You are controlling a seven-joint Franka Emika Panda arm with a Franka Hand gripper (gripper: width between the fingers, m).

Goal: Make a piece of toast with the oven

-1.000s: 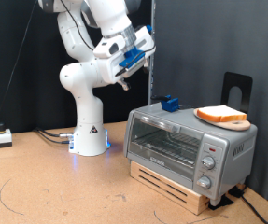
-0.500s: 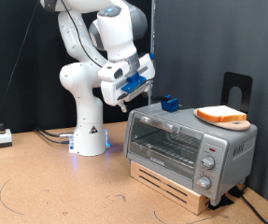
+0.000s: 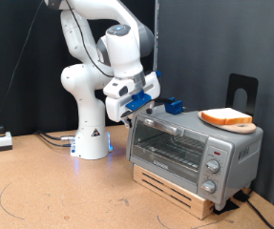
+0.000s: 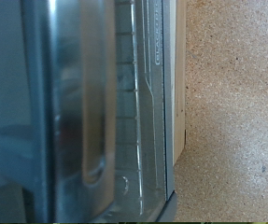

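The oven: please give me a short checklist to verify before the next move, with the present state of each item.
1. Oven door shut: ok, the glass stands upright against the front.
2. Piece of toast in place: ok, it lies on the round wooden board on top of the oven.
3. Gripper near the door: ok, it hangs at the oven's upper corner on the exterior view's left.
4. Gripper empty: ok, its fingers are open with nothing between them.
5. Wire rack inside: ok, visible through the glass.

A pale, brown-crusted square piece of toast [image 3: 226, 117] lies flat atop the boxy silver-grey toaster oven [image 3: 194, 149], whose glass door is shut.
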